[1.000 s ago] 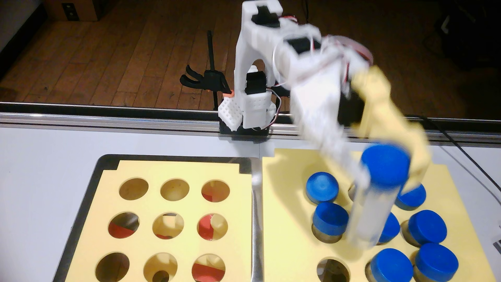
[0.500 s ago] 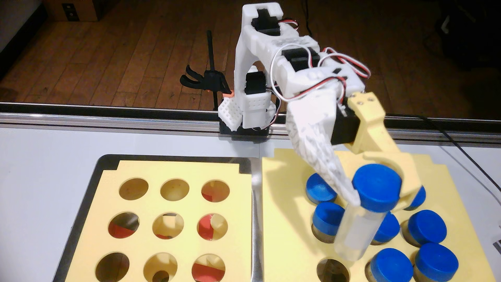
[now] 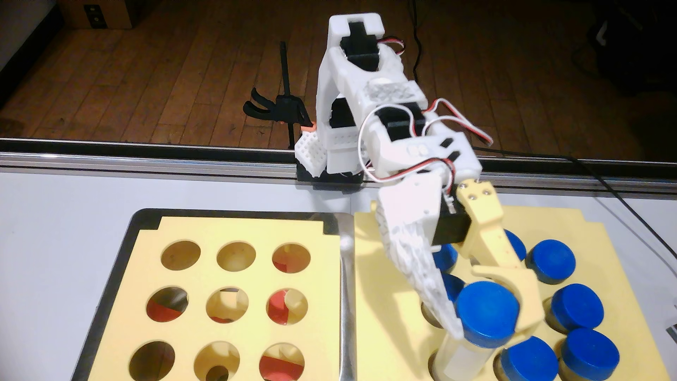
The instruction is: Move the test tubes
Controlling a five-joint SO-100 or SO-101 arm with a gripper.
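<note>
My white and cream gripper (image 3: 491, 322) is shut on the blue cap of a test tube (image 3: 487, 313) and holds it lifted above the right cream rack (image 3: 388, 293); its clear body (image 3: 459, 361) hangs down tilted. Several other blue-capped tubes (image 3: 577, 307) stand in the right rack around it. The left cream rack (image 3: 227, 300) has a grid of round holes, all without tubes, and sits in a metal tray (image 3: 346, 293).
The arm's base (image 3: 329, 157) is clamped at the table's far edge by a black clamp (image 3: 282, 106). Black cables (image 3: 622, 205) run across the table at the right. Wooden floor lies beyond the table edge.
</note>
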